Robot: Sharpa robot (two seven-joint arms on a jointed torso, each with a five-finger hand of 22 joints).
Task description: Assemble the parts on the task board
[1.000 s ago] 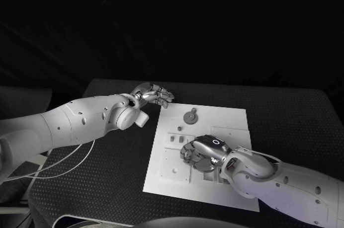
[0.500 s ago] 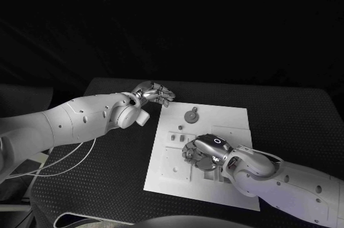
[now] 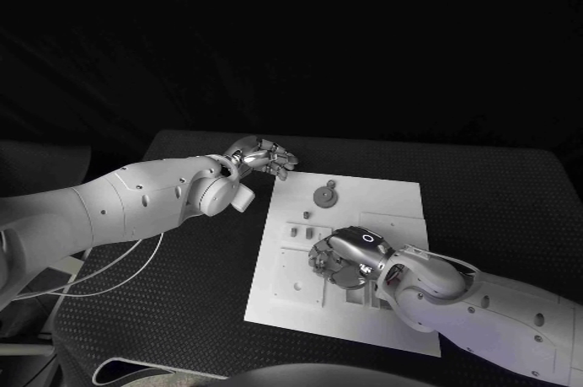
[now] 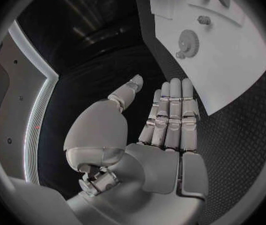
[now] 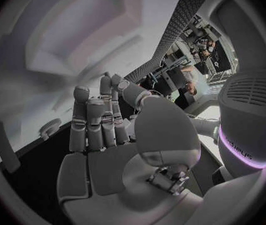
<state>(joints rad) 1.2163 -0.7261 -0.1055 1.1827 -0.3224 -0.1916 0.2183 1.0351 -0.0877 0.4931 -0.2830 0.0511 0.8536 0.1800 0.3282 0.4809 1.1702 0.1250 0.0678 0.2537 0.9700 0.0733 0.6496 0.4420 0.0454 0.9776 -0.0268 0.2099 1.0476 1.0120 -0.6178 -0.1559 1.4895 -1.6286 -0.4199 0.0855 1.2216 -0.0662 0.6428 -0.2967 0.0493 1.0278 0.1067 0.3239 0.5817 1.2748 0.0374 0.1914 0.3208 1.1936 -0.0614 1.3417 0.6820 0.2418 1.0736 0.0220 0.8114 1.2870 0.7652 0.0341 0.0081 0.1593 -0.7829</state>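
Two robot hands are what you have to work with at this black table (image 3: 486,193), and they sit well apart. Your left robot hand (image 3: 260,159) hangs over the bare table just beyond the far left corner of the white board (image 3: 389,210); from its wrist camera you can see that left hand (image 4: 164,120) flat, its fingers (image 4: 173,110) straight and laid side by side with the thumb standing off to one side, and nothing in it. Your right robot hand (image 3: 343,258) is down over the middle of the board, palm toward the plate. Its wrist camera shows the right hand (image 5: 108,135) with the fingers (image 5: 98,120) curled in toward the thumb over the board's raised blocks and recesses, and you can see no part held between them, though whether the fingertips touch the plate you cannot tell. On the board, look to the far end: a round grey gear (image 3: 324,197) lies flat there, with a small knob just beyond it on the far side, well clear of both hands. The same gear (image 4: 187,42) shows in the left wrist camera as a toothed disc. Between the gear and your right hand, a few small grey pieces (image 3: 304,232) sit in the board's left half, too small to make out in detail. A thin white cable (image 3: 115,277) loops over the table under your left arm.
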